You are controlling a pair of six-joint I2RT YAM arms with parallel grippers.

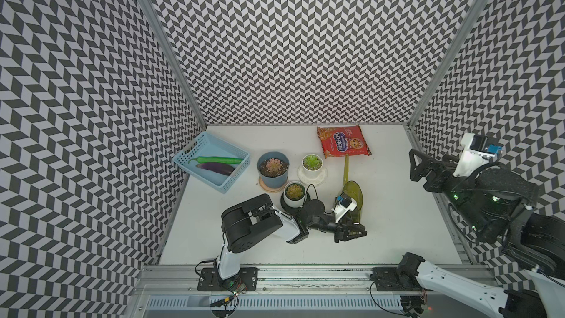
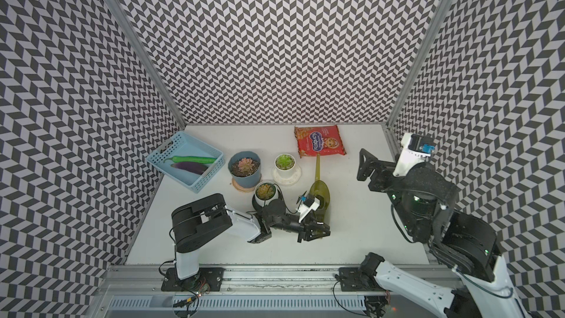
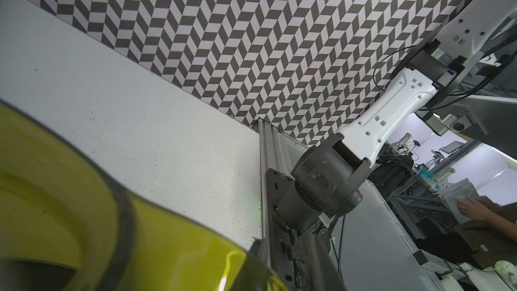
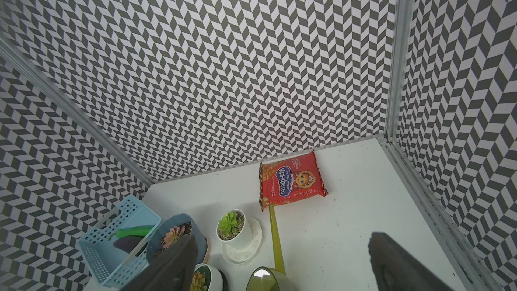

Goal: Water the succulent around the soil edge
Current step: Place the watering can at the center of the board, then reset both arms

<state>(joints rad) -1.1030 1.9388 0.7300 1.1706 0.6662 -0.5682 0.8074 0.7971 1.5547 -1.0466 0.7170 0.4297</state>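
Translucent olive-green plastic watering can (image 1: 355, 191), oval-bodied with a long thin spout, sits mid-desk (image 1: 397, 234) on the speckled white surface. My left pincer (image 1: 352, 231) sits narrow around its rear handle; I cannot tell whether it grips. Near the can are three rosette plants: a yellow succulent (image 1: 294, 191) in a round white pot, a green succulent (image 1: 312, 161) on a scalloped white saucer (image 1: 318, 177), and a pink succulent (image 1: 272, 165) in gritty soil in a tapered blue pot (image 1: 273, 180). My right pincer (image 1: 412, 165) hangs wide, empty, well apart.
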